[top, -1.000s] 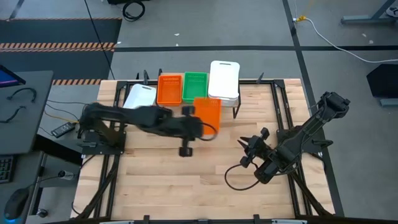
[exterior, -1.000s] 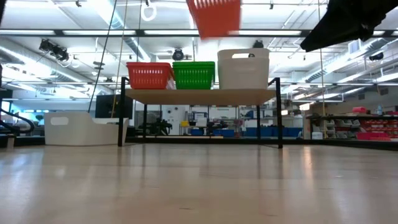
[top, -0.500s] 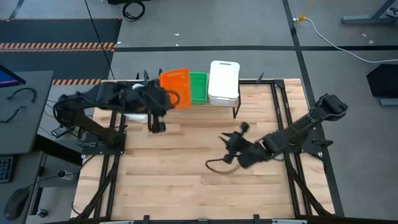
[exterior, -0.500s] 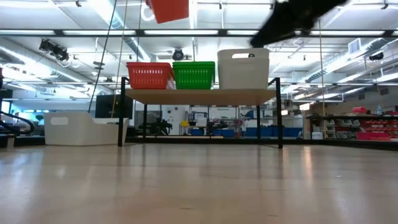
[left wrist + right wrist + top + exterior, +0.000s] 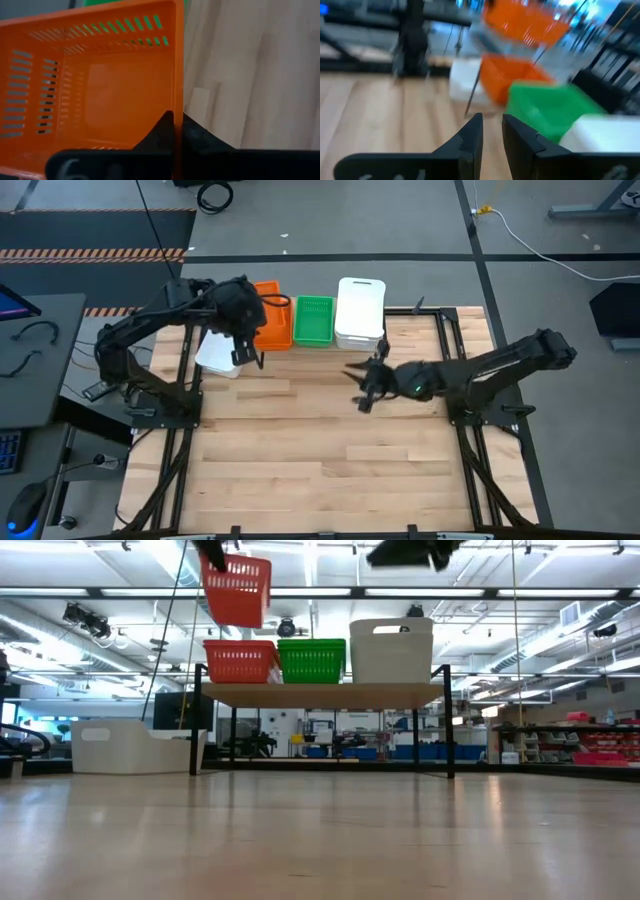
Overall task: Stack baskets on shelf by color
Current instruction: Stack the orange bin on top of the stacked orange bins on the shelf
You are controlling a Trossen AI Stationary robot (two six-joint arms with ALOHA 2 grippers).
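Note:
My left gripper (image 5: 177, 122) is shut on an orange basket (image 5: 238, 590), held high over the shelf's left end (image 5: 272, 320). On the shelf's wooden plank (image 5: 320, 693) stand another orange basket (image 5: 240, 661), a green basket (image 5: 312, 660) and a white stack (image 5: 391, 650). The held basket hangs tilted right above the orange one. My right gripper (image 5: 362, 385) hovers in the air over the table's middle, in front of the shelf, with its fingers (image 5: 492, 125) a little open and holding nothing. My left gripper pinches the orange basket by the upper edge of one side wall (image 5: 179, 100). One finger (image 5: 162, 127) is inside the basket and the other (image 5: 197, 134) outside. The basket is lifted clear and tilted, just above the orange basket on the shelf.
A white basket (image 5: 222, 352) rests on the table beside the shelf's left end (image 5: 135, 747), under my left arm. The shelf's black legs (image 5: 448, 725) stand near the table's far edge. Bare wooden tabletop (image 5: 320, 470) stretches toward the near edge.
My left gripper has carried the orange basket from in front of the shelf's middle toward the far left, and slightly up, to just above the orange basket on the shelf. My right gripper has swung from the table's right side toward the middle and the far edge.

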